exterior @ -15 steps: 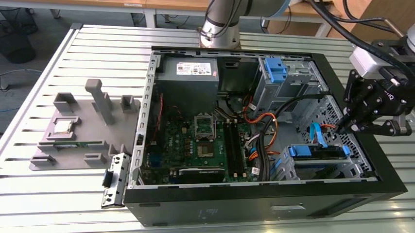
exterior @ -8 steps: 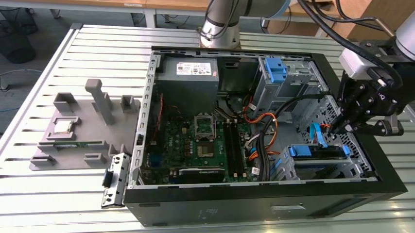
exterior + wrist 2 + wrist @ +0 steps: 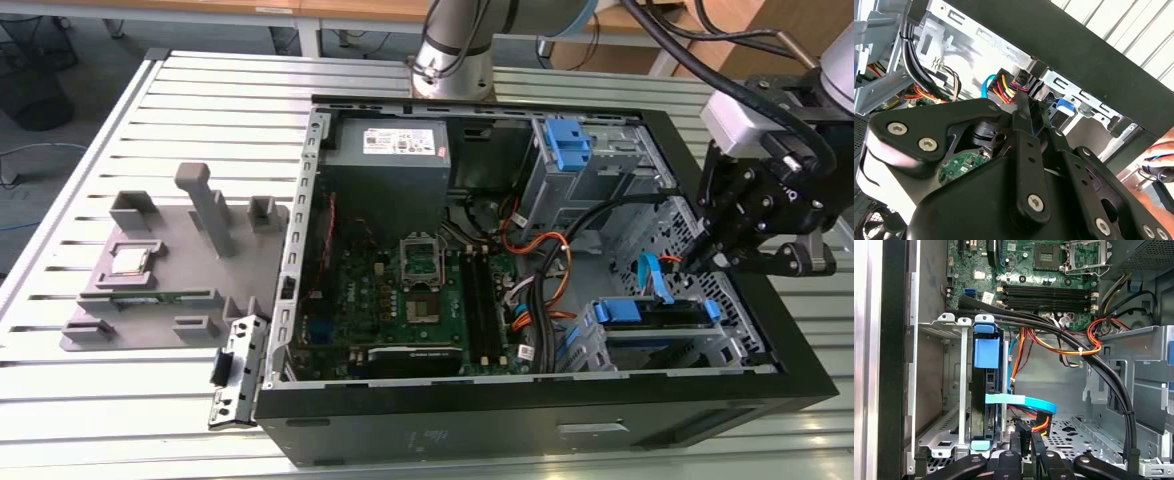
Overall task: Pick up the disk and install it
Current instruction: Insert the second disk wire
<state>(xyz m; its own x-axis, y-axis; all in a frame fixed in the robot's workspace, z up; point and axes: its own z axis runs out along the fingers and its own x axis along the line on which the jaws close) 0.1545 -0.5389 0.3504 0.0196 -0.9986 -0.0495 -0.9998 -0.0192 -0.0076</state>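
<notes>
1. The gripper (image 3: 721, 262) hangs over the open computer case (image 3: 400, 440) near its wall on the exterior view's right. Its fingers (image 3: 1024, 442) stand close together with nothing seen between them, clenched on no object.
2. In the second wrist view the gripper (image 3: 1031, 117) has its fingertips down by a cable plug (image 3: 1006, 85) with red and yellow wires. The first wrist view shows the same spot from above the tips, with a blue flat cable (image 3: 1024, 404) curving just beside them.
3. The exterior view alone shows the arm's base (image 3: 454, 50) behind the case and a grey fixture (image 3: 174, 260) lying on the slatted table (image 3: 134, 400), well apart from the case.
4. The disk (image 3: 985, 390) sits on edge in the metal drive cage (image 3: 949, 390), near the fingertips, already seated in its slot.
5. Its blue plastic bracket shows as a tab along the exposed edge; the body below looks dark. In the exterior view the disk (image 3: 654, 312) appears as a blue strip in the cage.
6. The motherboard (image 3: 1054, 275) lies beyond the cage.
</notes>
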